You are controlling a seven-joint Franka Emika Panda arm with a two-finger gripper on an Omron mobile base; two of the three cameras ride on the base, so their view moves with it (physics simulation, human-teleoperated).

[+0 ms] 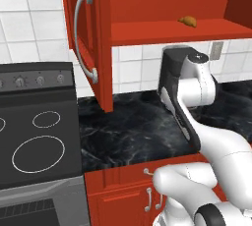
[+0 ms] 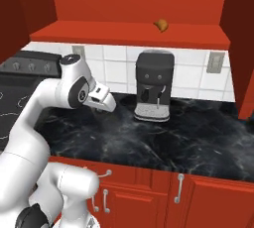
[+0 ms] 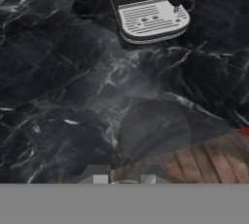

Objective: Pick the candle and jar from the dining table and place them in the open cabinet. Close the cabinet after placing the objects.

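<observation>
Black marble counter (image 2: 149,142) under the open cabinet (image 1: 167,31) — shelf holds only a croissant (image 2: 161,25); candle and jar apparently not placed, fingers' state unclear.

Red cabinet (image 1: 147,4) holding golden-brown croissant (image 1: 187,21); below the cabinet, white-veined black marble counter (image 2: 149,142), dark grey coffee machine (image 2: 154,85)

The cabinet (image 1: 147,4) is a red wooden wall cupboard hanging above the black marble bench (image 2: 149,133). Its left panelled door (image 1: 88,38) stands swung open, showing 1 long curved silver handle (image 1: 82,33). Its red inner shelf (image 2: 124,32) lies exposed.
</observation>
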